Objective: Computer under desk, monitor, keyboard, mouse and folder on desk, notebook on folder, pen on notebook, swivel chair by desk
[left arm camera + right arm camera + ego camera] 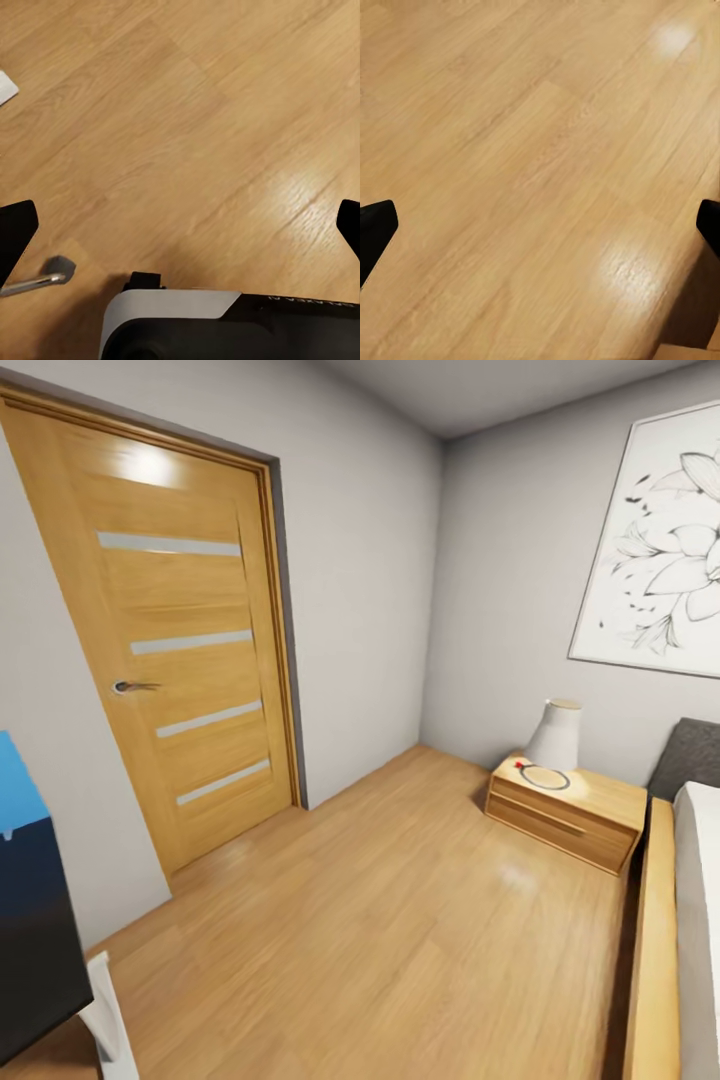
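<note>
Both claws hang spread wide with nothing between them: the left gripper [180,225] shows its black fingertips at the far edges of its wrist view, and the right gripper [540,225] does the same, each aimed down at bare boards. That open, empty carry suits a robot in transit, I judge, with no step of the tidying in hand yet.

Under the left claw, the light wood plank floor [195,112] is glossy and catches soft highlights; close beneath it sit the robot's own white and black base [225,322] and a small grey-tipped metal rod [45,281] whose purpose I cannot tell.

Of the task's things, the monitor with its blue and black screen peeks in on the left claw's side. Ahead stand a honey-wood door with frosted strips [170,650], a low light-wood nightstand [570,810] bearing a white lamp [555,735], a framed flower drawing [660,550] and a bed's edge [690,920].
</note>
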{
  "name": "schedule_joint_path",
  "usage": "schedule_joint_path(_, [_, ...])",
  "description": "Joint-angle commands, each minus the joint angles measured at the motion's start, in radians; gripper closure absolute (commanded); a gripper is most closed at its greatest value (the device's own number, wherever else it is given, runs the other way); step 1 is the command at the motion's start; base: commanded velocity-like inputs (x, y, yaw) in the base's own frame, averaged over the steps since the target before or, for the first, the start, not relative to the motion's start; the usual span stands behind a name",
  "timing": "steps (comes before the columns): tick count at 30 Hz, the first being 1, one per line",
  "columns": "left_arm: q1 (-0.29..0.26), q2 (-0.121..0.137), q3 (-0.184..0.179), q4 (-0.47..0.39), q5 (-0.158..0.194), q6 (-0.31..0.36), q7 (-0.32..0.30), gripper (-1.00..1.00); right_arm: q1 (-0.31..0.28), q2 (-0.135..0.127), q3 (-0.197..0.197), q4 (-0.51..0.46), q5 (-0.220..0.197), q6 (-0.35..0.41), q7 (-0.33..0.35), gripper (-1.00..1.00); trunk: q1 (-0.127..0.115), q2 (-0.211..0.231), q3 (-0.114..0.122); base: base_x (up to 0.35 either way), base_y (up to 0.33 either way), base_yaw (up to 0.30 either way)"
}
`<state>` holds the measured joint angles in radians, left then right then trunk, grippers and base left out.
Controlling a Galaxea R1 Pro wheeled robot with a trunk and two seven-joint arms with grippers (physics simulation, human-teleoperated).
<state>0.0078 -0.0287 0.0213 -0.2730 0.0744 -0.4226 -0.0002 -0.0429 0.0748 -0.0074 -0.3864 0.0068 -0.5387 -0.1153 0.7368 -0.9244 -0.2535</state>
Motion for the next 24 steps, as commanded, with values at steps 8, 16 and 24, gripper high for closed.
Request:
schedule_joint_path(8, [0.000, -0.001, 0.001, -0.002, 0.005, -0.001, -0.001, -1.00, 0.000, 0.000, 0.000, 0.000, 0.001, -0.003, -0.003, -1.00, 0.001, -0.001, -0.001, 0.317, 0.028, 0.000])
schedule_joint_path(16, [0.000, -0.001, 0.001, -0.002, 0.005, -0.001, -0.001, -1.00, -0.001, 0.000, 0.000, 0.000, 0.001, -0.003, -0.003, -1.00, 0.001, -0.001, -0.001, 0.322, 0.001, 0.000])
schedule_joint_path(24, [0.001, -0.001, 0.002, -0.001, 0.004, -0.001, -0.001, -1.00, -0.001, -0.001, 0.001, 0.000, 0.002, -0.003, -0.001, -1.00, 0.001, -0.001, -0.001, 0.322, 0.000, 0.000])
